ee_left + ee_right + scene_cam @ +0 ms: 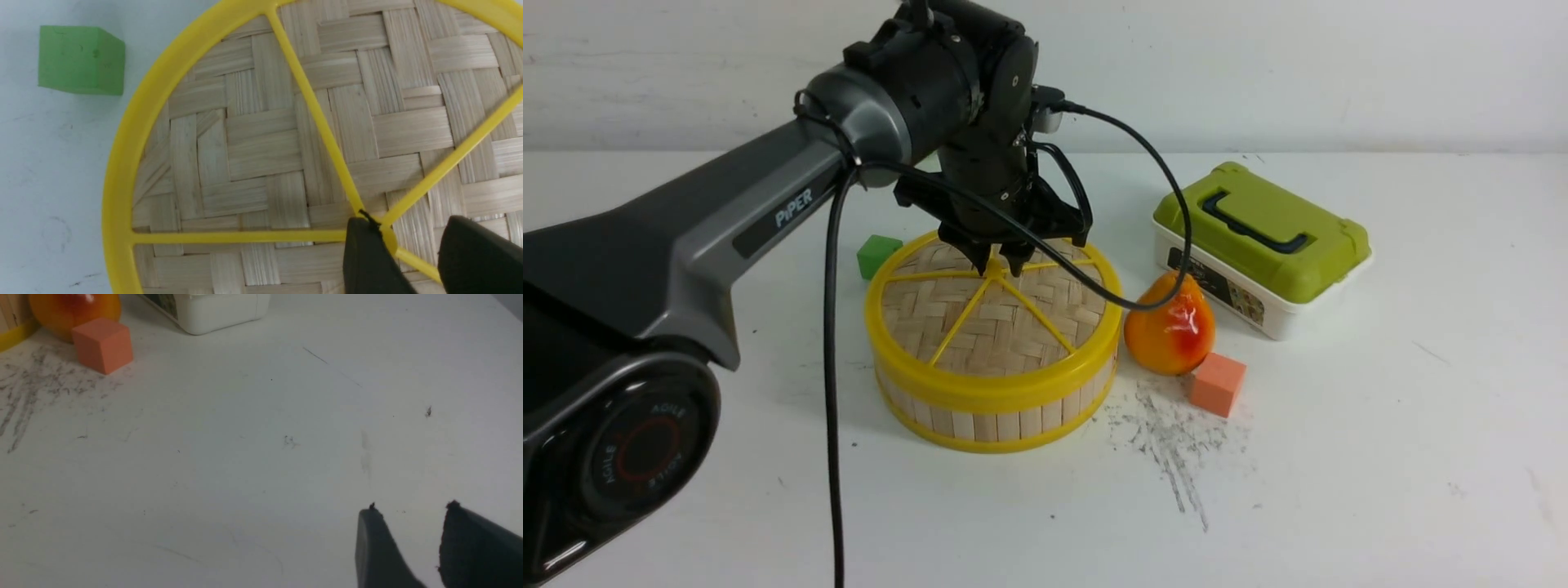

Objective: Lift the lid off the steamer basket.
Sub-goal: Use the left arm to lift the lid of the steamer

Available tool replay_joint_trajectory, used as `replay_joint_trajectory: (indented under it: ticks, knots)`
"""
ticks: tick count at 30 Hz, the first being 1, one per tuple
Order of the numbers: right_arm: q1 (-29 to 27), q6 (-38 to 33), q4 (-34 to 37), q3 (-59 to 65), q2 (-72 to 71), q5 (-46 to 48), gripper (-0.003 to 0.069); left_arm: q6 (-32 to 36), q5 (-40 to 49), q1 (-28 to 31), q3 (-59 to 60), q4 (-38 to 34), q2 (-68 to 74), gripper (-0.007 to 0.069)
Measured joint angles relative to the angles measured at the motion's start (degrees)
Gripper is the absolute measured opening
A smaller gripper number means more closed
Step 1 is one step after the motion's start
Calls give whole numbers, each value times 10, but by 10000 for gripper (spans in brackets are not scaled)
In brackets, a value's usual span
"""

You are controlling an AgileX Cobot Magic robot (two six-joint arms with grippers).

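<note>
The flat woven-bamboo lid (1005, 327) with yellow rim and spokes sits on the round slat-walled steamer basket (996, 420), its centre knob (389, 241) directly under the left gripper (1005, 263), whose parted fingers (367, 261) straddle it without clamping, while the right gripper (410, 506), likewise spread and empty, hangs well apart.

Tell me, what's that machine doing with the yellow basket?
The left end effector is down at the middle of the lid, its open fingers either side of the centre knob. The lid sits on the steamer basket, not yet lifted. The right end effector hangs open over the table, holding nothing.
</note>
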Motion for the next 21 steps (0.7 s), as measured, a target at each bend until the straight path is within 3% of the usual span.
replay_joint_trajectory:
  ticks: [15, 21]
  knots:
    - [0, 0, 0, 0, 0, 0, 239, -23, -7, 1, 0, 14, 6, 248]
    - [0, 0, 0, 0, 0, 0, 239, -23, -7, 1, 0, 14, 6, 188]
